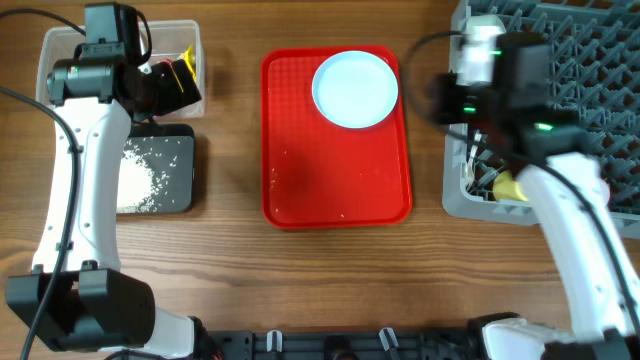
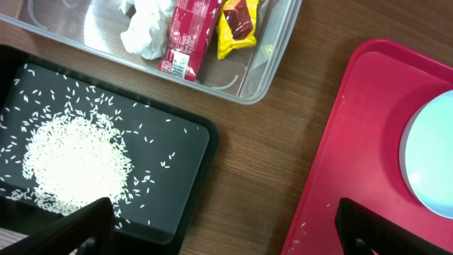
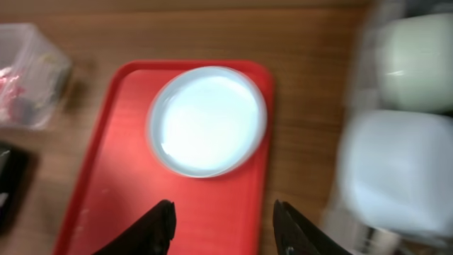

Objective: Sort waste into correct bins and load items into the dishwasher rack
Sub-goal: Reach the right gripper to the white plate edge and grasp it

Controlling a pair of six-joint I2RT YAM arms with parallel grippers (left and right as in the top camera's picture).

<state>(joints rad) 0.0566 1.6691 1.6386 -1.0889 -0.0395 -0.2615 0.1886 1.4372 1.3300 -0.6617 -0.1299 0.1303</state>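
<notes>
Plate (image 1: 355, 89) sits in far-right corner of red tray (image 1: 300, 190), dead ahead of right gripper (image 3: 223, 216), whose jaws are apart and empty. Round, no axis. Left gripper (image 2: 219, 230) is wide open, empty, by black bin (image 2: 185, 145), farther off.

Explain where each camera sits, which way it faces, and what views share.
Overhead: fixed above the table, looking straight down at red tray, black tray, clear tub, grey rack; left arm and right arm show.
Left wrist: on the left arm, looking down at rice in the black tray; open left gripper at the bottom.
Right wrist: on the right arm, facing the plate; open right gripper at the bottom.
Shared: all three see the plate on the red tray.
</notes>
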